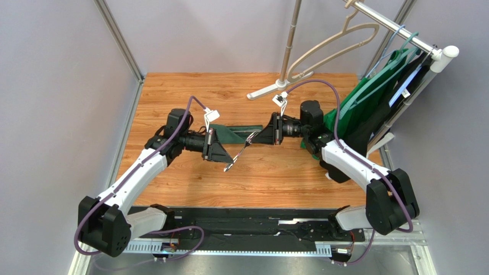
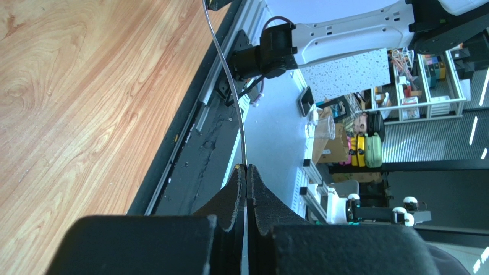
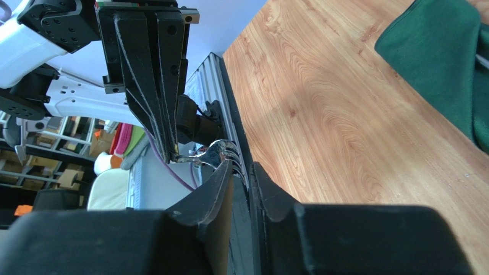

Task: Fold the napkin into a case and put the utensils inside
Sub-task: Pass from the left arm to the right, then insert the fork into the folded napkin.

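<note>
The dark green napkin [image 1: 232, 133], folded into a narrow case, lies on the wooden table [image 1: 172, 91] between the two arms; one corner of it shows in the right wrist view [image 3: 442, 63]. A silver fork [image 1: 241, 152] hangs slanted above the table in front of it. My left gripper [image 1: 228, 160] is shut on the fork's handle, which the left wrist view shows as a thin strip [image 2: 232, 86] running out from the tips [image 2: 246, 169]. My right gripper [image 1: 253, 139] faces it, jaws closed narrow on the fork's tines [image 3: 221, 153] at its tips [image 3: 241, 166].
A garment rack [image 1: 275, 87] with brighter green clothes [image 1: 367, 103] and hangers stands at the back right, close behind the right arm. Grey walls close in the left and back sides. A black rail [image 1: 247, 226] runs along the near edge.
</note>
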Motion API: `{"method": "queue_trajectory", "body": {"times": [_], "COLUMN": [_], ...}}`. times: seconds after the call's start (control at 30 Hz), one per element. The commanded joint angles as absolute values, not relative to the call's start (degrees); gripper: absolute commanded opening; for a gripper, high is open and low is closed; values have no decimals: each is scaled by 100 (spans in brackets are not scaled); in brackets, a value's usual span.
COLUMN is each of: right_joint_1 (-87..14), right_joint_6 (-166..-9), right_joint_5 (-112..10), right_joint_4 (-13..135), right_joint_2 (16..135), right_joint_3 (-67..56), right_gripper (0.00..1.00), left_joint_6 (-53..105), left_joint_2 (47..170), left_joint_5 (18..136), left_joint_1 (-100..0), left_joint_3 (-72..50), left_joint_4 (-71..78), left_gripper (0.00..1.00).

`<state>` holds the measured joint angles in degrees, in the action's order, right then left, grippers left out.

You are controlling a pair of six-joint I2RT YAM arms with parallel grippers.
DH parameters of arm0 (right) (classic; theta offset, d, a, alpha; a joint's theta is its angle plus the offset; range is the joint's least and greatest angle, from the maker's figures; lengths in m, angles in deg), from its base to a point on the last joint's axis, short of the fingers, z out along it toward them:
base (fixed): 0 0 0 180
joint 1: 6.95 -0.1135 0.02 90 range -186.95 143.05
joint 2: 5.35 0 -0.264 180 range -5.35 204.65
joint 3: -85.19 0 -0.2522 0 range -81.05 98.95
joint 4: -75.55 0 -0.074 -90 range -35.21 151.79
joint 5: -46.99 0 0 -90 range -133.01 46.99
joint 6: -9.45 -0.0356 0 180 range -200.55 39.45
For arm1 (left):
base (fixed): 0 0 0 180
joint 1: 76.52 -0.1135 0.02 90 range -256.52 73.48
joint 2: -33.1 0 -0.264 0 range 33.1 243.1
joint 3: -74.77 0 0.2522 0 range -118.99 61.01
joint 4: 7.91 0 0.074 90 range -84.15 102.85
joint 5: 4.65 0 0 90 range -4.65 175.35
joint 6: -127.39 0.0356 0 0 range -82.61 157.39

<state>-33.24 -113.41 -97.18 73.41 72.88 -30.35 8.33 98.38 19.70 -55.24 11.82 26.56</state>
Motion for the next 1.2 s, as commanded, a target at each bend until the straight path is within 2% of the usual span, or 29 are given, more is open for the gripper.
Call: {"method": "queue_trajectory", "body": {"times": [0.0, 0.03, 0.2, 0.53, 0.6, 0.7, 0.73, 0.77, 0.8, 0.83, 0.9, 0.93, 1.0, 1.07, 1.1, 1.13, 1.17], "right_joint_1": [-3227, -3148, -2972, -2963, -2963, -2981, -2981, -2972, -2963, -2972, -2954, -2911, -2910, -2902, -2893, -2867, -2840], "right_joint_6": [-11509, -11544, -11658, -11957, -12141, -12439, -12528, -12450, -12371, -12440, -12615, -12721, -12880, -12880, -12854, -12854, -12845], "right_joint_5": [-9873, -9890, -9969, -10128, -10172, -10286, -10164, -9954, -9282, -8945, -8025, -7740, -7021, -6606, -6299, -6165, -6033], "right_joint_4": [7761, 7805, 7945, 8384, 8639, 9017, 9096, 8853, 8668, 8658, 8815, 8912, 9000, 8957, 8939, 8921, 8921], "right_joint_2": [7392, 7401, 7348, 7585, 7708, 7902, 7876, 7806, 7718, 7544, 7411, 7332, 7305, 7366, 7418, 7488, 7663], "right_joint_3": [-2848, -2883, -2928, -2954, -2937, -2858, -2936, -2989, -3050, -3329, -3665, -3805, -4079, -4114, -4088, -4053, -4018], "right_gripper": [19, 25, 31, 28, 23, 0, 0, 0, 0, 0, 0, 0, 0, 0, 0, 0, 0], "left_joint_6": [838, 838, 812, 751, 751, 751, 916, 1039, 1128, 972, 446, 43, -101, -163, -163, -103, -32], "left_joint_2": [9761, 9762, 9832, 9928, 9990, 10078, 10130, 10209, 10227, 10201, 9886, 9806, 9945, 10653, 10954, 11601, 11912], "left_joint_5": [1688, 1697, 1679, 1618, 1583, 1653, 1784, 2420, 2905, 3388, 4654, 5033, 5965, 6345, 6233, 6145, 6170], "left_joint_1": [-5525, -5525, -5525, -5507, -5498, -5490, -5568, -5638, -5709, -5796, -6270, -6420, -6588, -6632, -6684, -6702, -6711], "left_joint_3": [1232, 1241, 1232, 1205, 1197, 1144, 1066, 795, 662, 582, 756, 836, 767, 461, 328, 170, -171], "left_joint_4": [2414, 2422, 2396, 2326, 2308, 2404, 2631, 2920, 3454, 3520, 3189, 3083, 3037, 3038, 2872, 2827, 2879], "left_gripper": [0, 0, 0, 0, 0, 0, 0, 0, 4, 15, 25, 36, 39, 33, 27, 17, 13]}}
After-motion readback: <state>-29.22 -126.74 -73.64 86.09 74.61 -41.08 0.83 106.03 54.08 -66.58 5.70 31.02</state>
